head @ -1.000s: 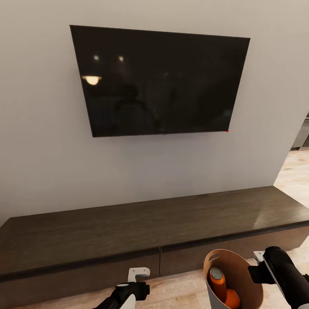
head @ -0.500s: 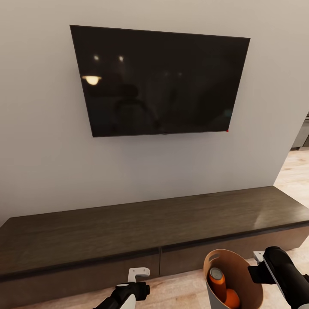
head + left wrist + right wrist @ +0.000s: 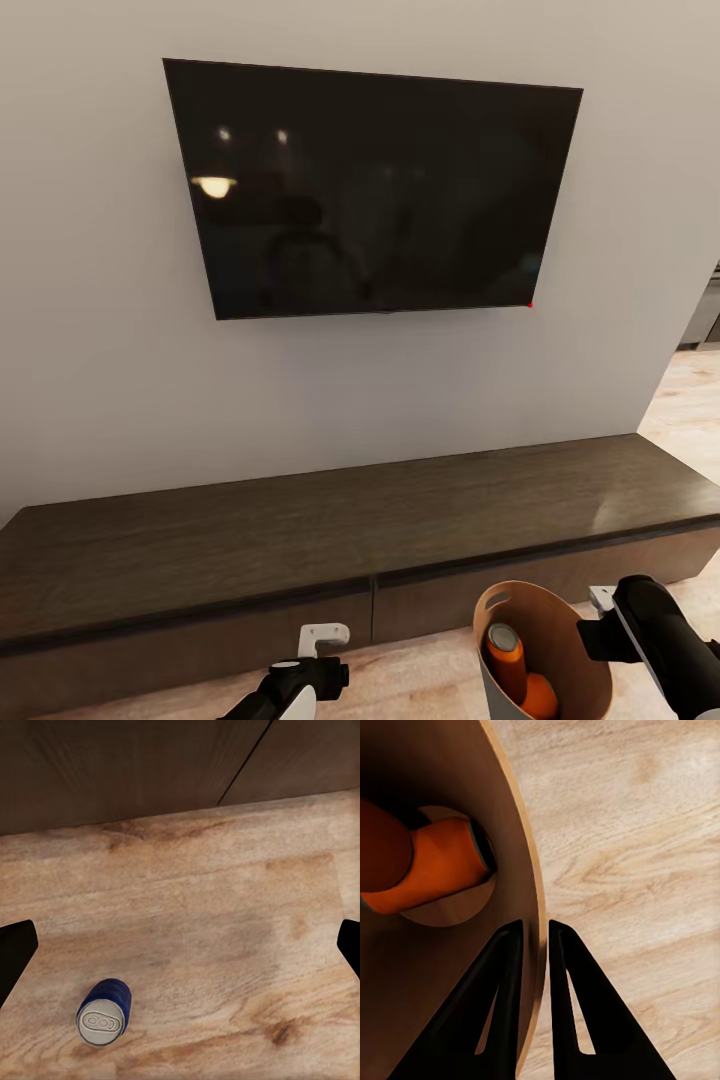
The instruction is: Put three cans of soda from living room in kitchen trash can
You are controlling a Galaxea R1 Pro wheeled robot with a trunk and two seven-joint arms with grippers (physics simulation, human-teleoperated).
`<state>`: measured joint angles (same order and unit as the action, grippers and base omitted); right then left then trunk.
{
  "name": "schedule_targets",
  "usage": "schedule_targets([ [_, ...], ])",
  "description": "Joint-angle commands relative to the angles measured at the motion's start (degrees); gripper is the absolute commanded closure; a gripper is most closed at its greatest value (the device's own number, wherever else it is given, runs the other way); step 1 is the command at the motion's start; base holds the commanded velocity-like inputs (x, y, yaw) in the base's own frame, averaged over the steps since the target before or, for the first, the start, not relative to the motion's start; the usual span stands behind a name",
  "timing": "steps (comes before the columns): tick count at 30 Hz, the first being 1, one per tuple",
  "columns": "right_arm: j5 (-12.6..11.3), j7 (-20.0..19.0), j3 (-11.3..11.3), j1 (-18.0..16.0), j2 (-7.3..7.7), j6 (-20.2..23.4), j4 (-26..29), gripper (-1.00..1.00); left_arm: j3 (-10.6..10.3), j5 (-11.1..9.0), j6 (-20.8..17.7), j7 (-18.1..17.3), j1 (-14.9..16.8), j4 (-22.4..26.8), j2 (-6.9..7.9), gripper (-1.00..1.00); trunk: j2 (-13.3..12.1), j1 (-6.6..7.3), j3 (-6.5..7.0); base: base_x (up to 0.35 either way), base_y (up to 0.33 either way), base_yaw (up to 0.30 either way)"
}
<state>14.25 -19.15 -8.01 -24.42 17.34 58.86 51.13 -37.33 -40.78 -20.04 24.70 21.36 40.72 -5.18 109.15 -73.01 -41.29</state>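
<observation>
The trash can (image 3: pixel 552 615), pale outside and tan inside, hangs at the lower right of the head view just in front of the cabinet. My right gripper (image 3: pixel 534 926) is shut on its rim (image 3: pixel 537 907). Inside it, one orange soda can (image 3: pixel 506 655) stands with its grey top up and a second orange can (image 3: pixel 542 696) lies by it; both orange cans (image 3: pixel 439 866) also show in the right wrist view. A blue soda can (image 3: pixel 105 1012) rests on the wood floor under my left gripper (image 3: pixel 180 945), which is open wide and apart from the can. The left gripper (image 3: pixel 322 645) also shows low in the head view.
A long low dark-wood cabinet (image 3: pixel 350 520) runs along the wall right ahead, with a black TV (image 3: pixel 370 190) mounted above it. Light wood floor (image 3: pixel 690 410) opens past the wall's right end.
</observation>
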Motion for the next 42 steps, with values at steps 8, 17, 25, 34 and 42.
schedule_targets([
  [8,-0.5,-2.9,0.0,0.0,0.06,0.3,0.0,1.00,0.0,0.0,0.1,0.0,0.0,0.0,0.00,-1.00,0.0,0.00,0.01,0.000,0.000,0.000],
  [17,-0.5,-3.2,0.2,0.0,0.06,0.4,0.0,1.00,0.0,0.0,0.1,0.0,0.0,0.0,-0.01,-1.00,0.0,0.00,0.01,0.000,0.000,0.000],
  [25,-0.5,-3.3,0.2,0.0,0.07,0.4,0.0,1.00,0.0,0.0,0.1,0.0,0.0,0.0,0.00,-1.00,0.0,0.00,0.01,0.000,0.000,0.000],
  [34,-0.5,-3.3,0.2,0.0,-0.01,0.4,0.0,1.00,0.0,0.0,0.2,0.0,0.0,0.0,0.00,-1.00,0.0,0.00,0.01,0.000,0.000,0.000],
  [42,-0.8,-3.5,0.3,0.0,0.01,0.3,0.0,1.00,0.0,0.0,0.1,0.0,0.0,0.0,0.00,-1.00,0.0,0.00,0.01,0.000,0.000,0.000],
])
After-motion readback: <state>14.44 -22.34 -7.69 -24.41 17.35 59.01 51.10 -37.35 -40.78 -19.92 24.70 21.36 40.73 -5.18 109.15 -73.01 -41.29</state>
